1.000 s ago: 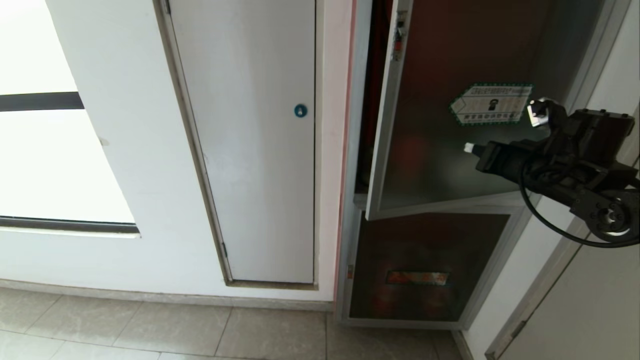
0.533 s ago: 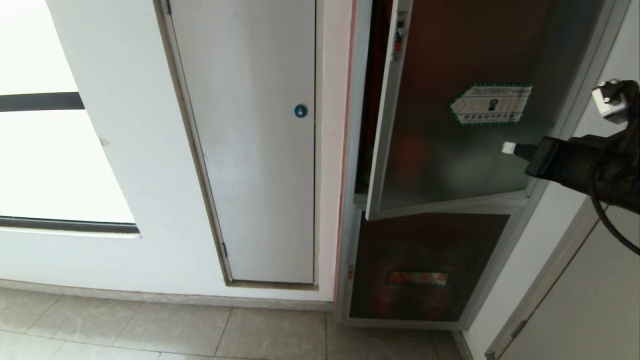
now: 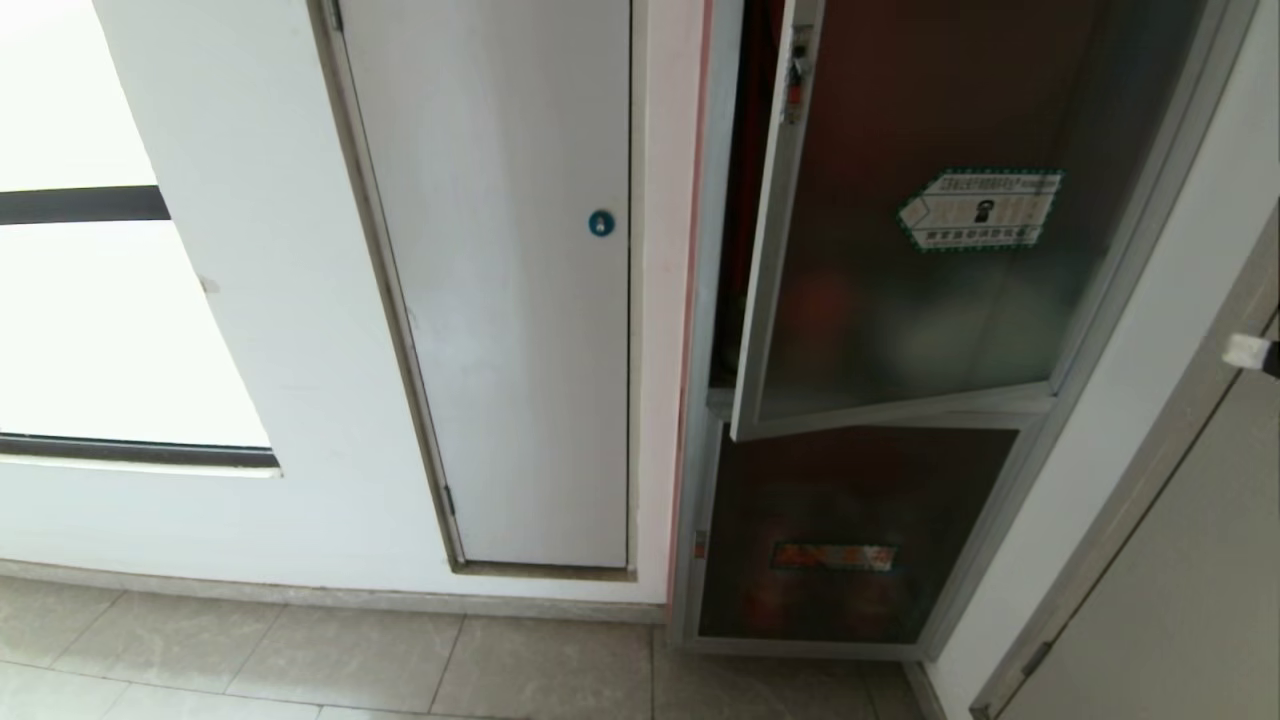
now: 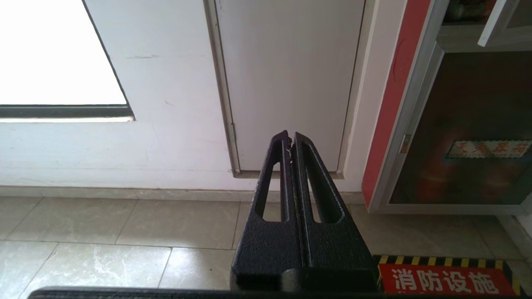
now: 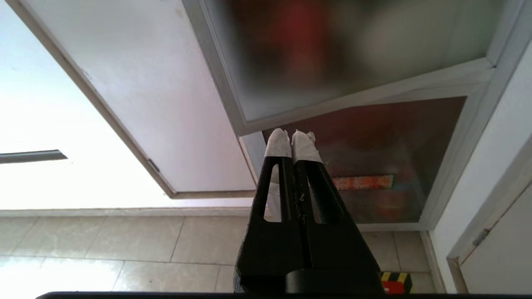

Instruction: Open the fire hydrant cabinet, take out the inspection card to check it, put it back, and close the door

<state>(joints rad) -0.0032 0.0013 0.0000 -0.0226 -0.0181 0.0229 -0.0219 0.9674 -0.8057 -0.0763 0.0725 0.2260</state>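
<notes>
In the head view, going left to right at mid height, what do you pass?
Bright window → white panel door with blue round lock → dark gap of the fire hydrant cabinet → ajar glass door → right gripper.

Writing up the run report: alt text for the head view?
Glass door of the fire hydrant cabinet stands slightly ajar, a green-bordered sticker on it. A white panel door is to its left; the right claw shows only its white tip at the right edge.

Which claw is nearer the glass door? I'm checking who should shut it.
Right. The right claw sits at the head view's right edge, off the door; the left claw hangs low facing the white door.
</notes>
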